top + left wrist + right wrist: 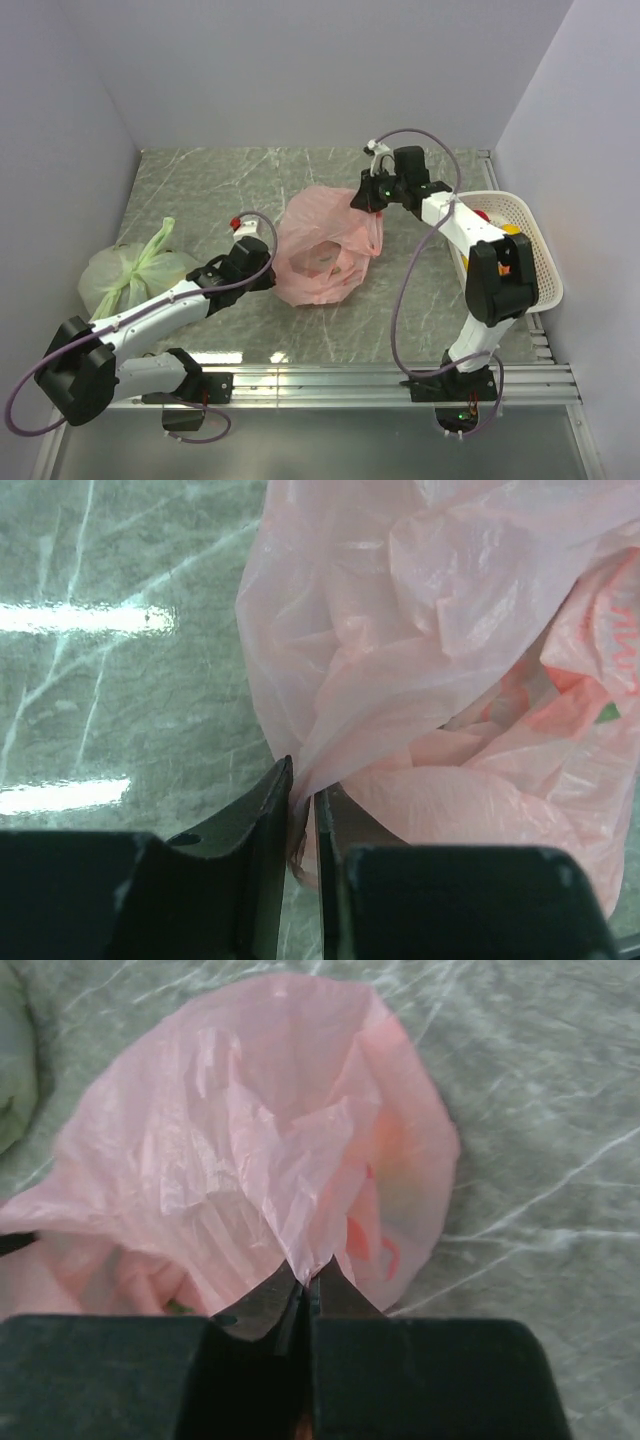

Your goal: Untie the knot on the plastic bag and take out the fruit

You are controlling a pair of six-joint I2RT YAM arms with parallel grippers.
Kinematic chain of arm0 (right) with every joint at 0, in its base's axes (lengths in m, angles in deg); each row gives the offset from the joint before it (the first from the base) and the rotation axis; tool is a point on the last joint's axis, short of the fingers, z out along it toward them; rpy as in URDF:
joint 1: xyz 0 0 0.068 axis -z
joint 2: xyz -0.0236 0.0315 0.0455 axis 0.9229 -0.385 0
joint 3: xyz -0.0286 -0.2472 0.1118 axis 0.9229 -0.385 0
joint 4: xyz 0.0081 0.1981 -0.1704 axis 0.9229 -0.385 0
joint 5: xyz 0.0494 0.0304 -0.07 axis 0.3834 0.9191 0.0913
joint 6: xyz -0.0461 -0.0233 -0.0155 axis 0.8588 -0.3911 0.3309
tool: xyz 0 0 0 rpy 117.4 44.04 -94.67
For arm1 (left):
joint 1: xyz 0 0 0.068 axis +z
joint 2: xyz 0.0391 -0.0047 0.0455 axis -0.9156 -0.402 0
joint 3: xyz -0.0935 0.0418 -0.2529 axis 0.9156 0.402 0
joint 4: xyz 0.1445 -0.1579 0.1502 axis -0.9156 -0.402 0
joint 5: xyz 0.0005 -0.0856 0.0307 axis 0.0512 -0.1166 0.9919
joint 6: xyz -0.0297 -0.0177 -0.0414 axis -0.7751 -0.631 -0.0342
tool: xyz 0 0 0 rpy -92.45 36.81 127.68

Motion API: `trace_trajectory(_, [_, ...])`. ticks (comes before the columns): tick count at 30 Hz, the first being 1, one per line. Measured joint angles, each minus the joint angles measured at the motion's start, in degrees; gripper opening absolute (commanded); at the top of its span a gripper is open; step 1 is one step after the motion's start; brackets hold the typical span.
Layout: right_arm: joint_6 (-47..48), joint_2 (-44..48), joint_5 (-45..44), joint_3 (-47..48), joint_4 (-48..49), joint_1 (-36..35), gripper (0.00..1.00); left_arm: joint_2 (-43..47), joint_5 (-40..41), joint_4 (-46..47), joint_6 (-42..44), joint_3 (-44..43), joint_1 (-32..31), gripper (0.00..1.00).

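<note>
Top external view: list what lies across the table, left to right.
pale green bag → left hand → pink plastic bag → white basket

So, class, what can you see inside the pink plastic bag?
Through the translucent pink plastic bag, blurry reddish-orange patches and a green speck show. Crumpled film covers the rest, so the contents cannot be identified.

Crinkly translucent pink plastic bag (325,255) sits slumped centrally, edges pulled outward.
</note>
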Motion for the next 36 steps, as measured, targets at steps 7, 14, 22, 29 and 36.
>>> trace_trajectory(7, [0.57, 17.55, -3.56, -0.42, -3.02, -12.61, 0.00, -3.30, -0.13, 4.76, -2.60, 2.14, 0.00, 0.17])
trace_trajectory(14, [-1.60, 30.82, -7.13, -4.87, 0.90, -29.07, 0.00, -3.87, -0.50, 8.94, -4.13, 2.89, 0.00, 0.14])
trace_trajectory(22, [-7.56, 23.45, -20.63, -13.33, 1.07, -21.00, 0.02, 1.07, -0.79, 7.08, -4.52, 4.72, 0.00, 0.10])
trace_trajectory(29, [-15.30, 20.06, -32.09, -14.47, 0.61, -9.86, 0.77, 4.57, -1.36, 4.94, -4.48, 4.79, 0.00, 0.10])
trace_trajectory(36, [-12.72, 26.14, -41.92, -13.27, -2.05, -15.10, 0.83, 2.27, -3.06, 3.67, -3.82, 2.51, 0.00, 0.10])
